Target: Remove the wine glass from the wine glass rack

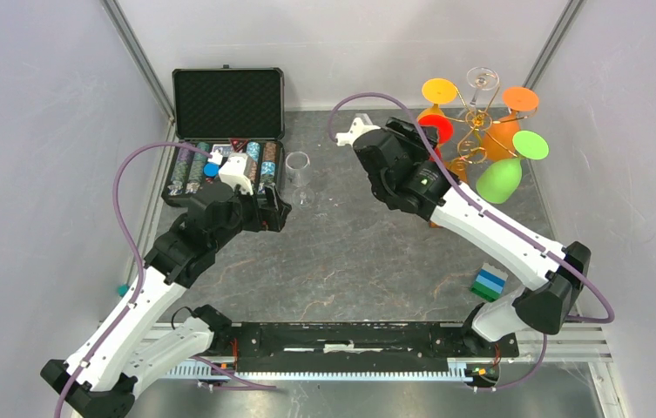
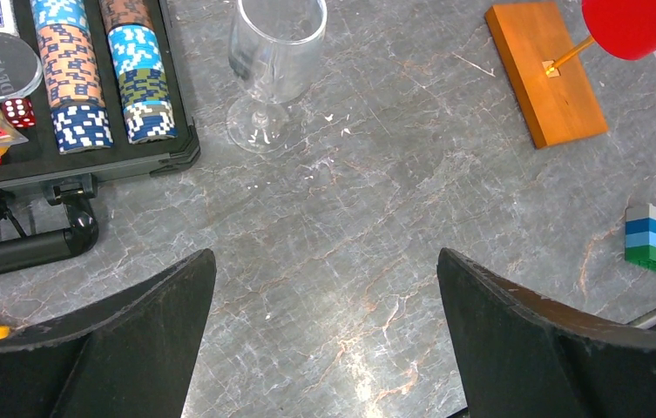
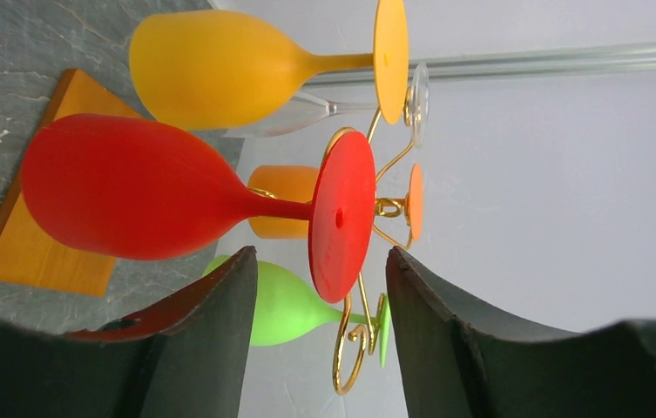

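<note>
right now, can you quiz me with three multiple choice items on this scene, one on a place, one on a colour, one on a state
1. The clear wine glass on the table stands:
A) beside the chip case
B) inside it
C) on its lid

2. The glass hanging on the rack closest to the right jaws is:
A) blue
B) red
C) black

3. The left jaws are:
A) shut on a chip
B) shut on the glass
C) open, holding nothing

Answers:
1 A, its foot sits on the tabletop next to the case's edge.
2 B, the red glass fills the right wrist view just ahead of those jaws.
3 C, they stand wide apart with only table between them.
</note>
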